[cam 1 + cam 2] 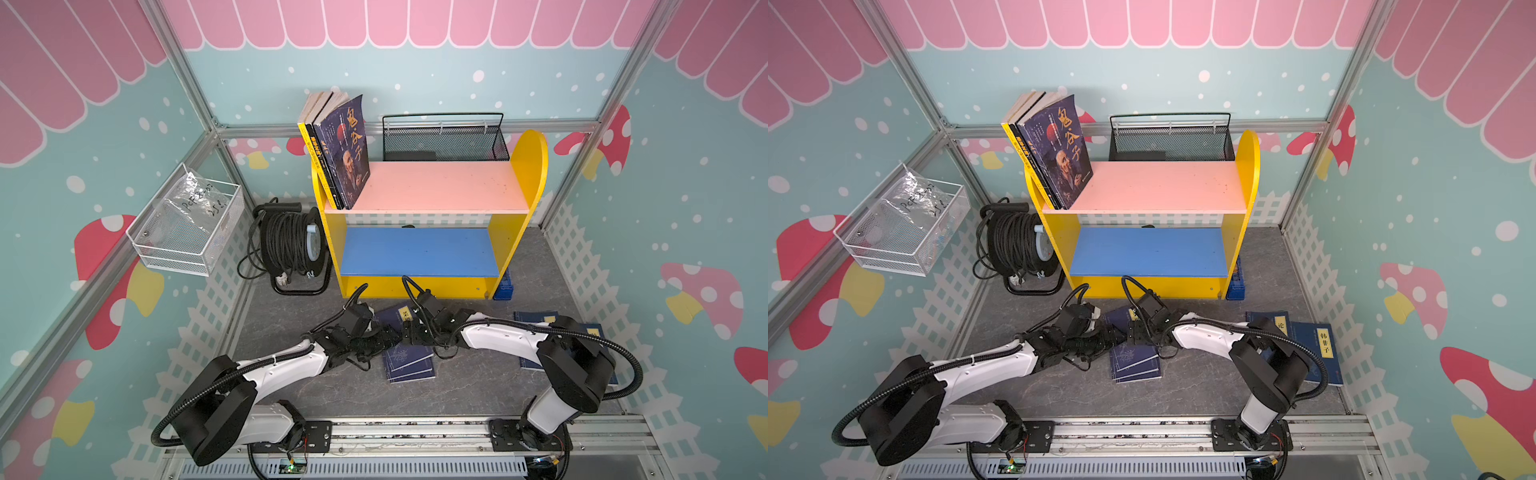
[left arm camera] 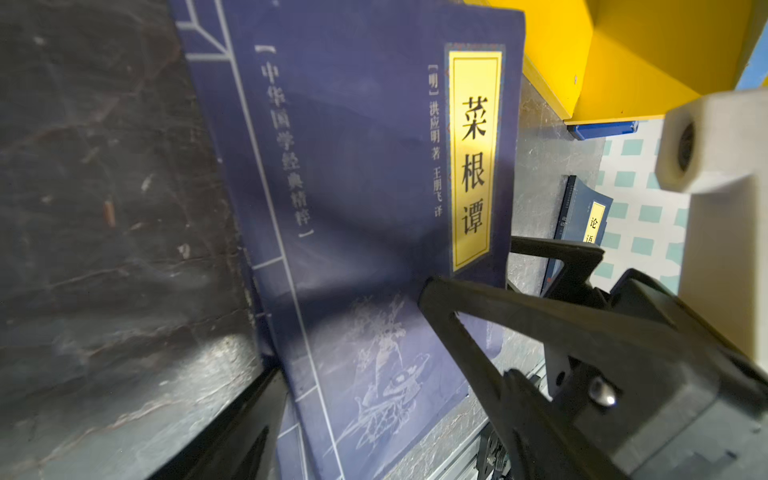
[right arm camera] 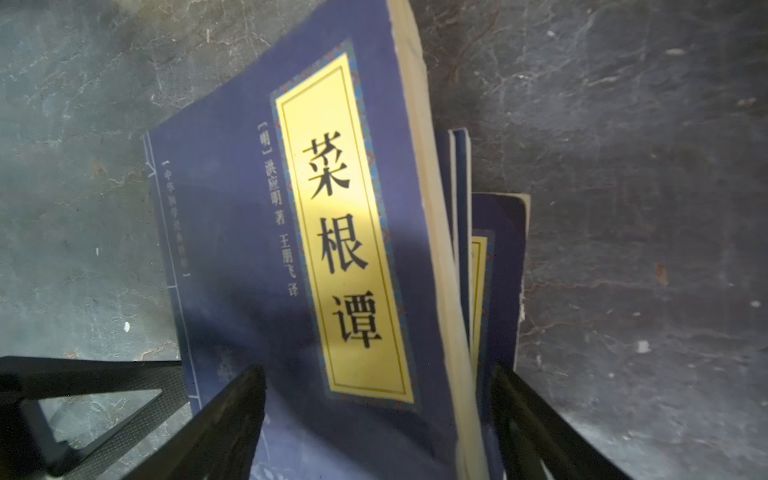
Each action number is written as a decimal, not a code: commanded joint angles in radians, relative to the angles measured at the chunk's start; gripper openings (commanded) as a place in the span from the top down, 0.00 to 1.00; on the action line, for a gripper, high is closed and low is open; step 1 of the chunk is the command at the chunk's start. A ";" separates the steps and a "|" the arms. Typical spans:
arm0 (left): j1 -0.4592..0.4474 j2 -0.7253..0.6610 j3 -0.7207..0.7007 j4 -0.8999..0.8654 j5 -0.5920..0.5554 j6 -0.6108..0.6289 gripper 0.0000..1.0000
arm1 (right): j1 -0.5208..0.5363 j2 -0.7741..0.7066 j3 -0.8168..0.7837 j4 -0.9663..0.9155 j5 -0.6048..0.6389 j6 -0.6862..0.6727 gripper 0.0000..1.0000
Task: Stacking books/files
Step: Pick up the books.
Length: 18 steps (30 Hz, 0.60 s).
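A pile of thin navy books with yellow title labels lies on the grey floor in front of the shelf. Both arms meet over its middle. My left gripper stands open, one finger by the spine side and one over the cover of the top book. My right gripper is open too, its fingers straddling the top book's page edge and the books under it. Two more navy books lie at the right, partly hidden by the right arm. Purple, black and yellow books stand on the pink top shelf.
The yellow shelf unit with a blue lower board stands just beyond the grippers. A black mesh basket sits behind it, a cable reel to its left, a white wire basket on the left wall and a blue crate at its right foot.
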 commanded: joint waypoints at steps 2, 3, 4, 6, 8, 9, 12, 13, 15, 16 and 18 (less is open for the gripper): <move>-0.002 -0.009 -0.042 -0.056 0.023 0.023 0.17 | -0.002 -0.042 0.022 0.012 0.061 0.003 0.13; 0.000 -0.012 -0.042 -0.058 0.023 0.024 0.17 | -0.003 -0.048 0.022 0.012 0.067 0.003 0.13; 0.001 -0.013 -0.042 -0.057 0.023 0.025 0.17 | -0.004 -0.055 0.022 0.009 0.078 0.003 0.13; 0.003 -0.015 -0.039 -0.053 0.020 0.025 0.18 | -0.007 -0.065 0.022 0.008 0.087 0.005 0.13; 0.003 -0.009 -0.035 -0.037 0.025 0.023 0.18 | -0.010 -0.068 0.024 0.013 0.081 -0.003 0.14; 0.003 -0.005 -0.030 -0.034 0.026 0.023 0.19 | -0.010 -0.064 0.026 0.018 0.074 -0.007 0.14; 0.003 0.016 -0.018 -0.022 0.032 0.020 0.20 | -0.012 -0.031 0.032 0.047 -0.001 -0.037 0.15; 0.003 0.021 -0.017 -0.014 0.035 0.017 0.21 | -0.012 -0.017 0.032 0.053 -0.022 -0.039 0.17; 0.003 0.031 -0.013 -0.002 0.040 0.014 0.23 | -0.012 0.002 0.029 0.052 -0.040 -0.038 0.19; 0.003 0.034 -0.012 0.002 0.043 0.012 0.23 | -0.012 0.003 0.022 0.054 -0.046 -0.032 0.20; 0.002 0.034 -0.010 0.009 0.047 0.011 0.24 | -0.012 -0.007 0.008 0.062 -0.047 -0.026 0.21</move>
